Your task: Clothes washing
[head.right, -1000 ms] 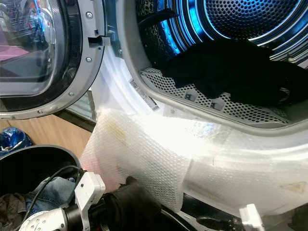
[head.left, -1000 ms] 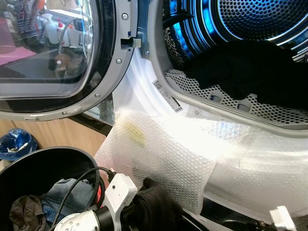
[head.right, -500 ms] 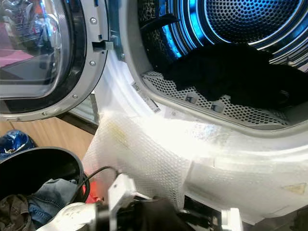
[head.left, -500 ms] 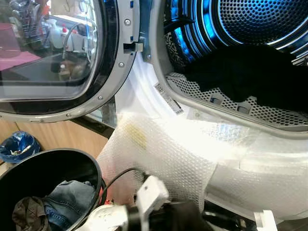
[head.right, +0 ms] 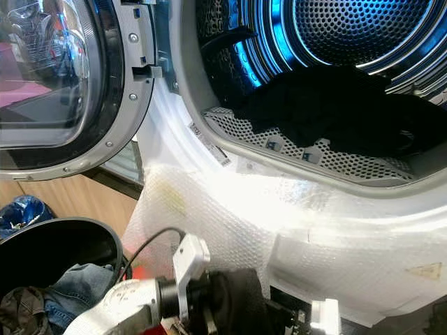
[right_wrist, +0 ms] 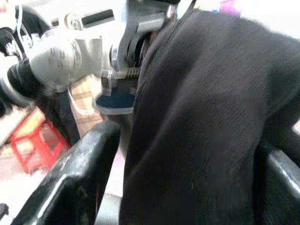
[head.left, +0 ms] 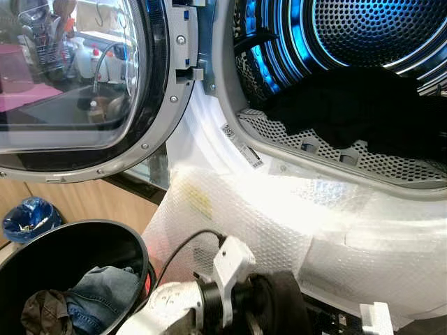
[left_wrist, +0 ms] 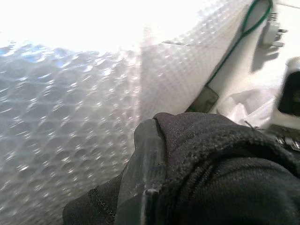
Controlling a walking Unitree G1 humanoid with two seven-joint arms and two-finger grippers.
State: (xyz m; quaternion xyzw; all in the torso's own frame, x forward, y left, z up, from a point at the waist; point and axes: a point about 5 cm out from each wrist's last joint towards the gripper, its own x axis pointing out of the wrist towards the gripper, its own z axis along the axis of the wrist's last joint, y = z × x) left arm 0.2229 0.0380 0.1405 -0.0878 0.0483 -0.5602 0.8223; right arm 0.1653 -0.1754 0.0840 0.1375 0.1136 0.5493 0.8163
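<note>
- Now my left pincer [left_wrist: 154, 197] grips a black garment [left_wrist: 225, 173], low before the washer drum [head.left: 377, 42].
- Right pincer [right_wrist: 183, 154] straddles it, jaws apart.
- Dark clothes [head.left: 363, 105] loaded; more wait in the bin [head.left: 70, 244].

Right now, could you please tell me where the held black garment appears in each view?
Left eye view: black garment, bottom centre, below the bubble wrap.
Right eye view: bottom, about centre.
Left wrist view: draped over a black finger, against the bubble wrap.
Right wrist view: between two black fingers.
Shared landmark: bubble wrap.
</note>
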